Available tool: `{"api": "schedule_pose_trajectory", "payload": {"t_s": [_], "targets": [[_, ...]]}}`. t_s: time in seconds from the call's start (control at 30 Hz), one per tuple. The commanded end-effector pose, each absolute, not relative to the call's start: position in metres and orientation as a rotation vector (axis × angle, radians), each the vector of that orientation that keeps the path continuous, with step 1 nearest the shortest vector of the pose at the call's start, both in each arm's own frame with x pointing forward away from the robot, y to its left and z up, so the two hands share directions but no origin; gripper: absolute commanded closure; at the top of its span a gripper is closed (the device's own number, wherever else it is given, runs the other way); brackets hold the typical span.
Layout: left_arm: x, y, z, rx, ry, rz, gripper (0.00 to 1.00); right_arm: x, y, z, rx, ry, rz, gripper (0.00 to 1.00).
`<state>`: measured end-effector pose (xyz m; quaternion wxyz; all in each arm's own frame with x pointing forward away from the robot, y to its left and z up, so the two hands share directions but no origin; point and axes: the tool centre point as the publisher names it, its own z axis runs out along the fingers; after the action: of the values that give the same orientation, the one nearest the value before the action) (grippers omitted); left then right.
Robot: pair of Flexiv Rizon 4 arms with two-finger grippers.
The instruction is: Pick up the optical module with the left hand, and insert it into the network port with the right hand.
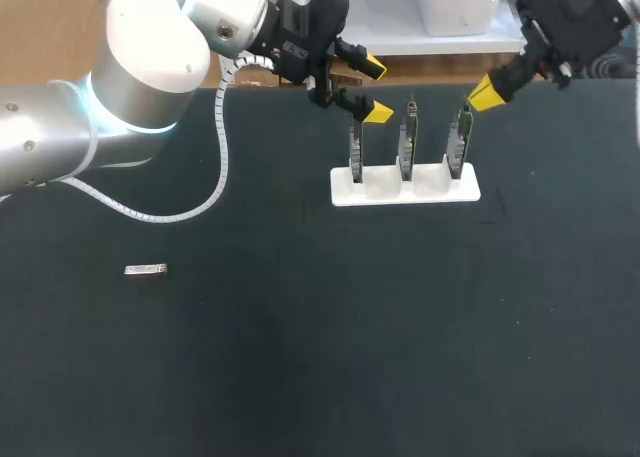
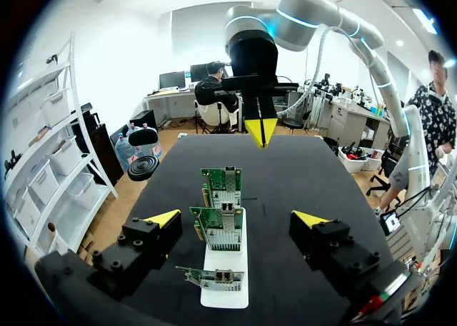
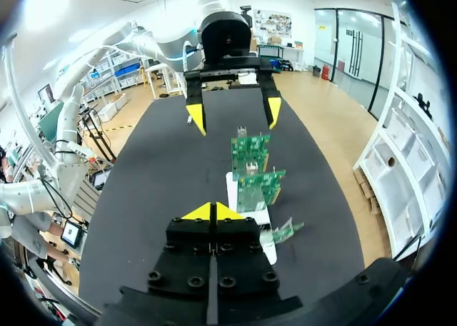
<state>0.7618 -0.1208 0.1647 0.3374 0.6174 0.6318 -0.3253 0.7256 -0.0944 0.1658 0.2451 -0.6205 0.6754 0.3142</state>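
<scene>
Our left gripper (image 1: 375, 90) holds its jaws wide apart with nothing between them. One yellow fingertip sits close above the top edge of the leftmost network card (image 1: 356, 149); we cannot tell whether it touches. In the left wrist view the open fingers frame the whole row of three cards, which stand one behind another ahead of the gripper. The wrist slants downward and points sideways along that row. Behind it the forearm runs back to the big silver elbow joint at the table's far left corner, with a white spiral-wrapped cable (image 1: 218, 167) looping down from the arm onto the table (image 1: 300, 377).

Our right gripper (image 1: 487, 92) has its jaws together, the two yellow tips meeting in a single wedge and holding nothing. It comes in from the far right corner and slants down toward the rightmost card (image 1: 459, 142), its tip near that card's upper edge but apart from it. Each wrist view shows the other gripper facing it across the row of cards.

The three green cards stand upright in a white holder (image 1: 405, 190) — a slotted base lying on the black table between the two grippers.

The optical module (image 1: 145, 270) lies flat on the table, a small silver bar on our left side, nearer us than the holder. It is well apart from both grippers and from the holder.
</scene>
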Motion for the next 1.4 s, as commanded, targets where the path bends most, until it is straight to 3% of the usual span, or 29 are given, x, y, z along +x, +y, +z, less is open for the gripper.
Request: {"api": "schedule_pose_trajectory", "payload": {"t_s": [0.03, 0.43, 1.4], "targets": [[0.763, -0.121, 0.166, 1.615, 1.652, -0.848, 0.00, 0.719, -0.107, 0.163, -1.650, 1.855, 0.796, 1.00], [0.763, -0.121, 0.166, 1.615, 1.652, -0.848, 0.00, 0.738, -0.139, 0.152, -1.669, 1.843, 0.817, 1.00], [0.763, -0.121, 0.166, 1.615, 1.652, -0.848, 0.00, 0.770, -0.138, 0.147, -1.708, 1.757, 0.912, 1.00]]}}
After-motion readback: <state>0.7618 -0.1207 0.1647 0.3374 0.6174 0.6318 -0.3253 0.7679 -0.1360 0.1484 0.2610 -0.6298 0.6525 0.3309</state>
